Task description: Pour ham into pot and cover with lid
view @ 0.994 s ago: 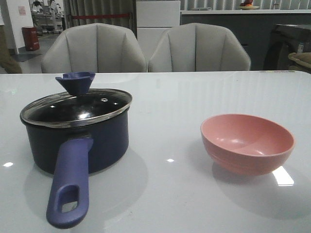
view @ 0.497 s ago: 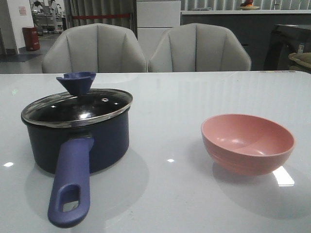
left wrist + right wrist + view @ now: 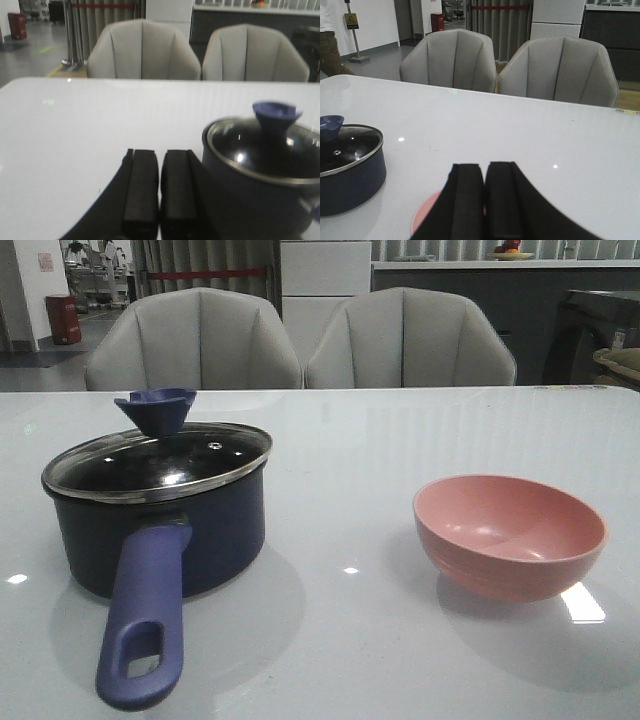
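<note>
The navy pot (image 3: 160, 530) stands at the left of the table with its purple-blue handle (image 3: 145, 615) pointing toward me. The glass lid (image 3: 158, 458) with the blue knob (image 3: 155, 408) sits on it. The ham is hidden; none shows. The pink bowl (image 3: 508, 535) at the right looks empty. No gripper shows in the front view. My left gripper (image 3: 160, 155) is shut and empty, beside the pot (image 3: 260, 175) and lid (image 3: 265, 152). My right gripper (image 3: 484, 170) is shut and empty above the pink bowl (image 3: 427, 215), with the pot (image 3: 350, 170) off to the side.
Two grey chairs (image 3: 195, 340) (image 3: 410, 340) stand behind the white glossy table (image 3: 350, 640). A dark counter (image 3: 500, 300) and white cabinet lie further back.
</note>
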Available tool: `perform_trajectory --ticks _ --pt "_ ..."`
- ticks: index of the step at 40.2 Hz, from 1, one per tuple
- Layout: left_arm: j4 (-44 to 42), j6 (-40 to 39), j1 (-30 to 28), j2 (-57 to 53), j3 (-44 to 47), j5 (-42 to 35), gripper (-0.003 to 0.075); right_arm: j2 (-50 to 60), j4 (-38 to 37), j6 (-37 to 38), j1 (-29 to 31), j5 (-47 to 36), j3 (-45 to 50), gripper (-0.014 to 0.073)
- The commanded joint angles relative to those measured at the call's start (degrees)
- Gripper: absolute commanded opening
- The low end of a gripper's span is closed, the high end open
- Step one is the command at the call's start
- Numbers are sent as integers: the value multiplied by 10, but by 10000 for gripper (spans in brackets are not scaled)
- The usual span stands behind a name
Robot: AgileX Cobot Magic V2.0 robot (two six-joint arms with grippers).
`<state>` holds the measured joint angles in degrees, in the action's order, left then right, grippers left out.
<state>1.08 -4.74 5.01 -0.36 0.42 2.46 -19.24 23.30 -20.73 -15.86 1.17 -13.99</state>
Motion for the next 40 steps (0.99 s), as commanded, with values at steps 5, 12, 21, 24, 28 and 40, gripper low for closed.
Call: perform_trajectory --ticks 5,12,21,24,28,40 --pt "1 -32 0 -12 17 -69 114 -2 2 -4 -1 -46 -15 152" --pt "1 -32 0 -12 17 -68 114 -2 2 -4 -1 -46 -15 152" --pt "1 -32 0 -12 17 -68 114 -2 2 -4 -1 -46 -15 152" --pt "1 -32 0 -12 17 -68 114 -2 2 -4 -1 -46 -15 152" --pt "1 -32 0 -12 17 -68 114 -2 2 -4 -1 -46 -15 152" --pt "1 -32 0 -12 17 -68 114 -2 2 -4 -1 -45 -15 152"
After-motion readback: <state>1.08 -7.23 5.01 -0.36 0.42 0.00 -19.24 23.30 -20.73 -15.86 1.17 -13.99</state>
